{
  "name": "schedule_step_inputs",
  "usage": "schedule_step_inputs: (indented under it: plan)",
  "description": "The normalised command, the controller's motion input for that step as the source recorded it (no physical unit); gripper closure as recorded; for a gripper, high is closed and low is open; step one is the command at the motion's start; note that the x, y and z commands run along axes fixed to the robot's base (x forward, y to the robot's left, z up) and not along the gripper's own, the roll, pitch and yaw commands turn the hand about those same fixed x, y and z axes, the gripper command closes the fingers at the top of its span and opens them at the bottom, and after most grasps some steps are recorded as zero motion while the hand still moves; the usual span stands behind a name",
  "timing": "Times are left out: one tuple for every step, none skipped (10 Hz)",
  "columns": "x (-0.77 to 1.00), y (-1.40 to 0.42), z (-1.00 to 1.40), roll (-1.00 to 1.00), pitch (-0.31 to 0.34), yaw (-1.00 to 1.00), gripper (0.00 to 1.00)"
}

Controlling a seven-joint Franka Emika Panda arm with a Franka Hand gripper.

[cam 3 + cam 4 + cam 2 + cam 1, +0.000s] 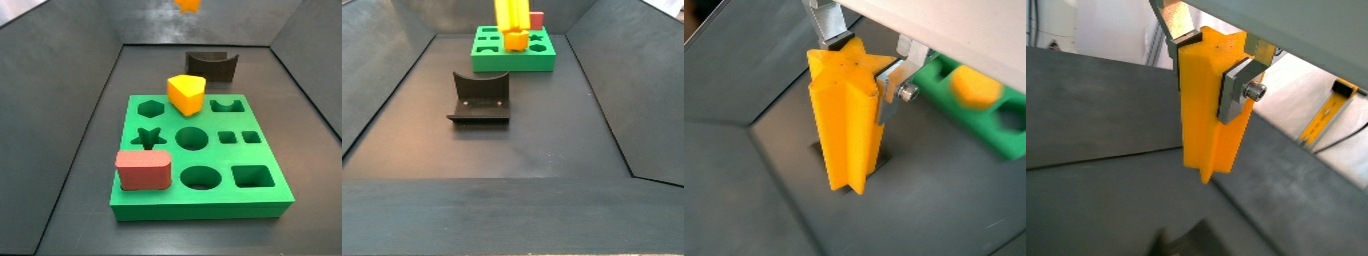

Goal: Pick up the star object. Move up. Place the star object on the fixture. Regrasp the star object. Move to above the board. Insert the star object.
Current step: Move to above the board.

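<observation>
My gripper (1213, 58) is shut on the star object (1207, 120), an orange prism with ridged sides that hangs upright from the fingers (1236, 90) well above the floor. Both wrist views show it; the gripper (858, 62) clamps the top of the star object (847, 125). In a side view only its lower end (189, 4) shows at the top edge, above and behind the fixture (211, 66). In a side view it (510, 18) hangs in front of the green board (492, 52). The fixture (480, 97) stands empty. The board's star hole (148, 137) is empty.
A yellow wedge block (187, 94) sits at the green board's (171, 158) far edge and a pink-red block (142, 170) at its near left corner. The board (981, 128) and yellow block (975, 88) show in a wrist view. Sloped dark walls enclose the floor.
</observation>
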Motion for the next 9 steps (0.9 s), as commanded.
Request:
schedule_step_inputs:
  plan:
    - [-0.42,-1.0,0.22,-1.0,-0.112,-0.37,1.0]
    - [-0.43,-1.0,0.23,-1.0,-0.093,-0.38,1.0]
    - [-0.45,-1.0,0.23,-1.0,-0.072,-0.38,1.0]
    - [-0.45,-1.0,0.23,-1.0,-0.065,-0.37,1.0]
    - [-0.48,-1.0,0.23,-0.94,-0.046,-0.34,1.0]
    - [-0.47,-0.95,0.22,-0.72,-0.028,-0.25,1.0]
    - [-0.3,-0.55,0.13,-0.43,-0.024,-0.13,1.0]
    - [-0.22,-0.38,0.08,-0.34,-0.023,-0.09,1.0]
    - [-0.11,-0.18,0.04,-0.21,-0.009,-0.05,1.0]
